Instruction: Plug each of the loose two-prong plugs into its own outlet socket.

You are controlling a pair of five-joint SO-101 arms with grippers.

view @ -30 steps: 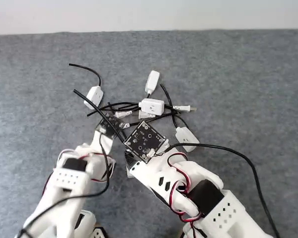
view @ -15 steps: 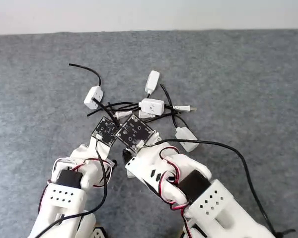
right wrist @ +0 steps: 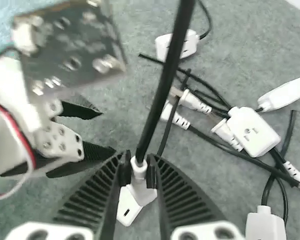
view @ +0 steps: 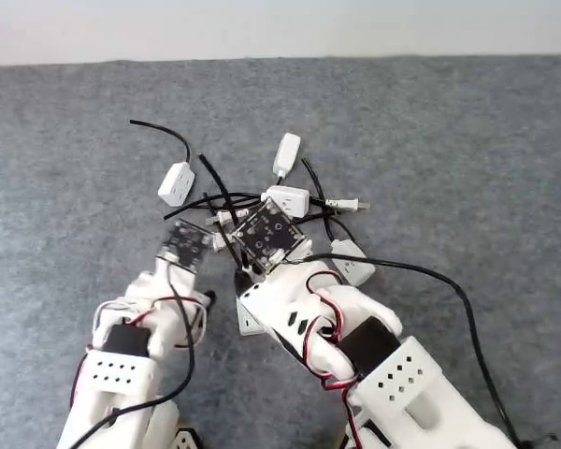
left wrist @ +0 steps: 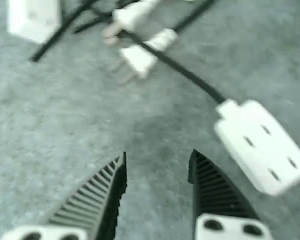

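Observation:
My right gripper [right wrist: 137, 162] is shut on a white plug. Its black cord [right wrist: 162, 85] rises stiffly from the grip and shows in the high view as a cord [view: 217, 192] leaning over the pile. My left gripper [left wrist: 157, 165] stands open just above the carpet with nothing between its fingers. A white outlet socket [left wrist: 262, 145] sits close beside one of them. Two loose two-prong plugs [left wrist: 140, 57] lie ahead of it. More sockets [view: 286, 199] and plugs [view: 226, 217] lie tangled at the table's middle.
Further sockets lie around the pile: one socket [view: 176, 183] at its left, another [view: 286, 154] behind it, a third [view: 352, 262] at its right. Black cords [view: 323, 215] cross between them. A thick black cable [view: 449, 285] loops off the right arm. Grey carpet [view: 467, 150] is free on both sides.
The right arm has pushed forward toward the pile, and the held cord's free end has swung from far left toward the middle. The left arm has lifted a little.

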